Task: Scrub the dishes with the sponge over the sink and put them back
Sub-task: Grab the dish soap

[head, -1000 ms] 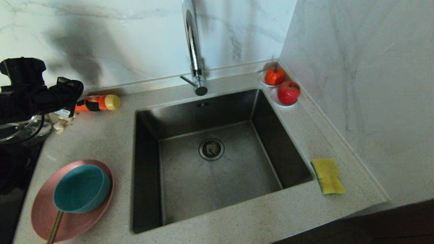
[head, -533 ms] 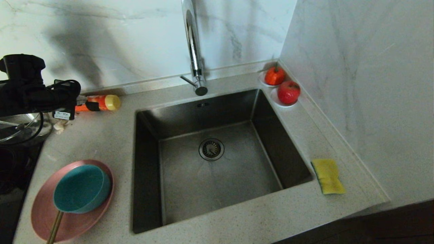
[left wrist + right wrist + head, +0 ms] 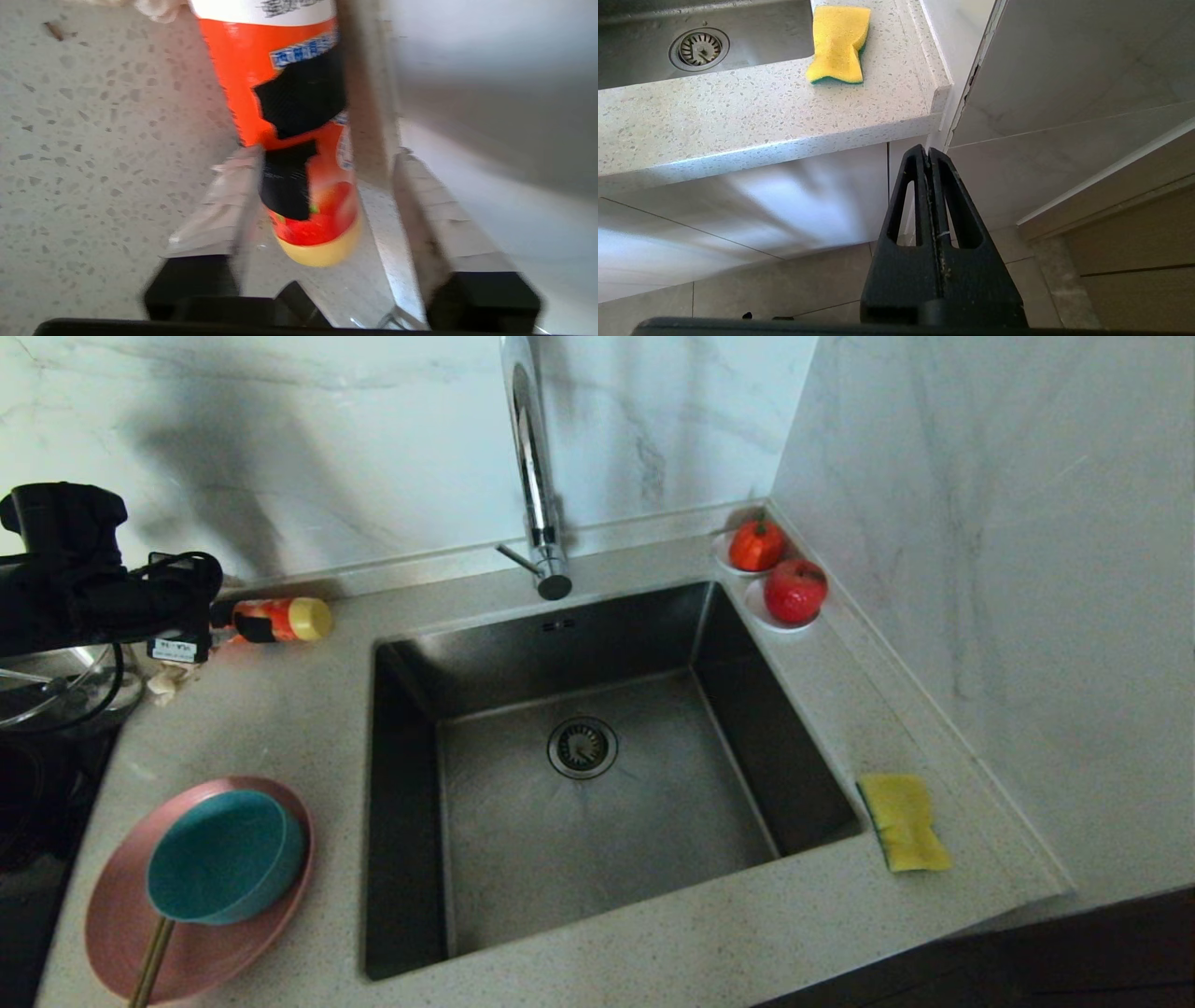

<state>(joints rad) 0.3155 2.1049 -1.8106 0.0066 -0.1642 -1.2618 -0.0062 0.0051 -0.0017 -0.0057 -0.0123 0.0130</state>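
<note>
The left gripper's (image 3: 322, 154) fingers (image 3: 219, 210) stand apart on either side of an orange plastic bottle with a yellow cap (image 3: 299, 140), which lies on its side on the speckled stone bench (image 3: 280, 719) by the back wall. Its arm reaches level from the left. The wide pink plate (image 3: 201, 952) carries the teal bowl (image 3: 224, 854) and thin wooden sticks (image 3: 149, 961), left of the dark steel sink (image 3: 523, 859). The yellow sponge (image 3: 903, 821) lies right of the sink. The right gripper (image 3: 930, 156) hangs below the bench edge, fingers pressed together.
</note>
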